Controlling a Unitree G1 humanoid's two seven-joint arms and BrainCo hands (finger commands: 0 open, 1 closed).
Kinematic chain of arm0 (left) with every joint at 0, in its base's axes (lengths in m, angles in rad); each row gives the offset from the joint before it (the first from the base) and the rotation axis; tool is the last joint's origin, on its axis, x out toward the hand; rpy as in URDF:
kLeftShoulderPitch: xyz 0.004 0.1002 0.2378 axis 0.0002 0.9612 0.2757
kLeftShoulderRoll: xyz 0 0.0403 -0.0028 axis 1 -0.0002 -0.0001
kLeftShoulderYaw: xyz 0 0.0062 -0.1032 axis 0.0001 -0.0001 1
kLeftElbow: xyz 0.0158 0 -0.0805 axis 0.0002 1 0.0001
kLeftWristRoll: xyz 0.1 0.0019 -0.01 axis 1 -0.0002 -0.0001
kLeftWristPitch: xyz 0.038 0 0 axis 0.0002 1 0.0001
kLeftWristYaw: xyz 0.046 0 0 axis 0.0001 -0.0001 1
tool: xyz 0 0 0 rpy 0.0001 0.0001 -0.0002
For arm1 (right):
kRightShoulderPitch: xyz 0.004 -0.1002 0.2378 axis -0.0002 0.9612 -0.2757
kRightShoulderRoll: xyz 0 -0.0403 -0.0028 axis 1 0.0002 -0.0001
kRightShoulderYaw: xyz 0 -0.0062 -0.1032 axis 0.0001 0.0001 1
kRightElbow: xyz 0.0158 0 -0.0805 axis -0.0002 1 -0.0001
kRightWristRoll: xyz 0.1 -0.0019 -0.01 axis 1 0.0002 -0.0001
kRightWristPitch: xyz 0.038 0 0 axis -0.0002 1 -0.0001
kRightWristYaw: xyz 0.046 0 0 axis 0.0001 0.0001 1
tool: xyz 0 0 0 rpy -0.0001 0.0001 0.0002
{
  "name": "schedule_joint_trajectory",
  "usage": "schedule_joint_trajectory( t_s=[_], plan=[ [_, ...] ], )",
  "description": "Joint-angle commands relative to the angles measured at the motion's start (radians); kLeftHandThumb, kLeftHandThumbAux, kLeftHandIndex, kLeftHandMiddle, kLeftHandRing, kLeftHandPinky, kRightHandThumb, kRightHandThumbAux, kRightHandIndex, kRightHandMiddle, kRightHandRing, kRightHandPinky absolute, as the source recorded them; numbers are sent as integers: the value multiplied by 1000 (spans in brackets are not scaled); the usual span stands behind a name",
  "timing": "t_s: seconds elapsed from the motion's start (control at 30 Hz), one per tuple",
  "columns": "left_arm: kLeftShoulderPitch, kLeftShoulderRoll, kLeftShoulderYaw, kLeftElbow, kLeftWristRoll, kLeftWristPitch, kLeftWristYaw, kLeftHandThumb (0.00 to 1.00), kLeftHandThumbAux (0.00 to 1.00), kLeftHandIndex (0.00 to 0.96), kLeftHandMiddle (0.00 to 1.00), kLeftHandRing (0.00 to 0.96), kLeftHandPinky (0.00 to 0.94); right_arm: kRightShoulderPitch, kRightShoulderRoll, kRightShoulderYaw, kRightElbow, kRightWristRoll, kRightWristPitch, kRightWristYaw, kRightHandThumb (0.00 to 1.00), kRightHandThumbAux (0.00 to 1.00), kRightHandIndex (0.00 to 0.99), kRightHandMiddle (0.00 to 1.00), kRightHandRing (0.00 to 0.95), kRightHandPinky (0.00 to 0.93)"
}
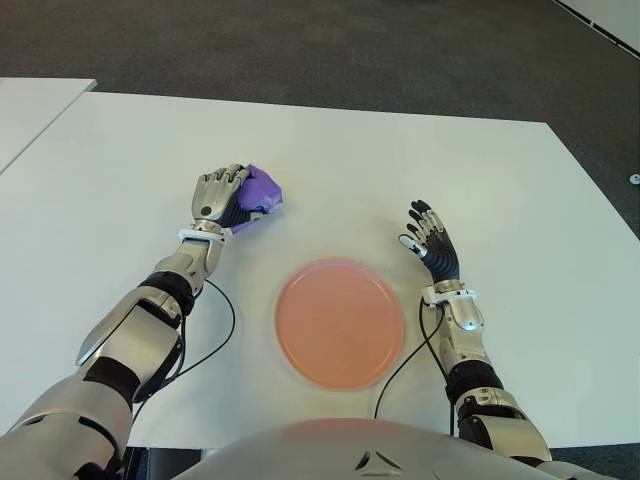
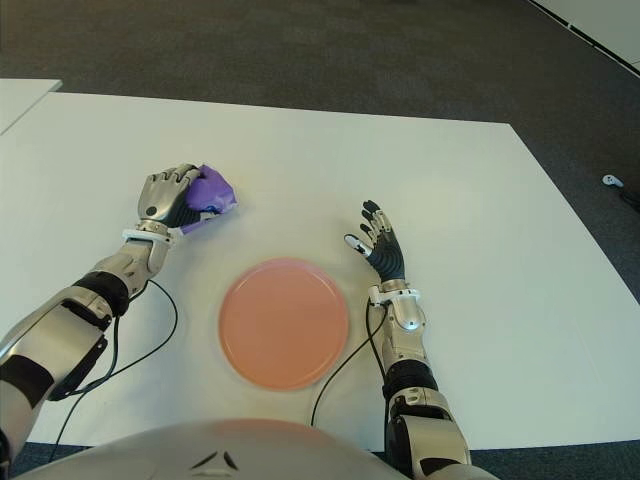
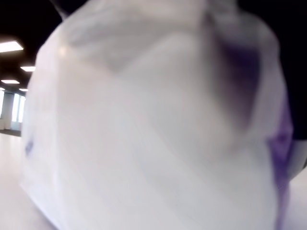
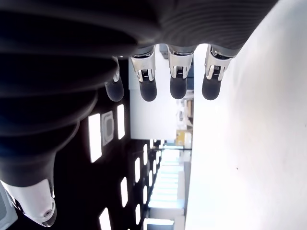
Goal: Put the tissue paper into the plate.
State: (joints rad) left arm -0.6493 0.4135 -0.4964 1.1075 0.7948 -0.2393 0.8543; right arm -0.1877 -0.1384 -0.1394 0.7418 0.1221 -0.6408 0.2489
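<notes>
A crumpled purple tissue paper (image 1: 262, 192) is held in my left hand just above the white table (image 1: 400, 170), up and left of the plate. My left hand (image 1: 222, 195) is curled over the tissue's left side, fingers wrapped on it. In the left wrist view the tissue fills the picture, blurred and whitish, with purple at the right edge. The round orange-pink plate (image 1: 340, 322) sits near the table's front edge, with nothing in it. My right hand (image 1: 428, 238) shows to the right of the plate, fingers spread and holding nothing.
Black cables (image 1: 222, 335) run over the table beside each forearm near the plate. Dark carpet floor (image 1: 350, 50) lies beyond the table's far edge. A second white table's corner (image 1: 30, 105) shows at far left.
</notes>
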Motion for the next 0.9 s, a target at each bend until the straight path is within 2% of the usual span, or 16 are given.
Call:
schedule_joint_trajectory(
  t_s=[0.03,0.27,0.5,0.9],
  plan=[
    [-34,85,86,-164,-56,-28,-21,748,699,442,862,850,813,187,20,-6,173,-10,63,-7,151,644,0,8,0,18],
    [28,127,201,-472,-142,-71,-133,749,698,442,865,852,823,180,19,-6,179,-10,65,-8,151,644,0,8,0,18],
    [104,115,268,-691,-201,-77,-218,750,697,442,870,859,851,172,18,-7,188,-10,66,-9,151,644,0,8,0,18],
    [127,82,330,-902,-225,-45,-339,752,696,443,875,872,862,161,16,-9,200,-10,68,-9,151,644,0,8,0,18]
  ],
)
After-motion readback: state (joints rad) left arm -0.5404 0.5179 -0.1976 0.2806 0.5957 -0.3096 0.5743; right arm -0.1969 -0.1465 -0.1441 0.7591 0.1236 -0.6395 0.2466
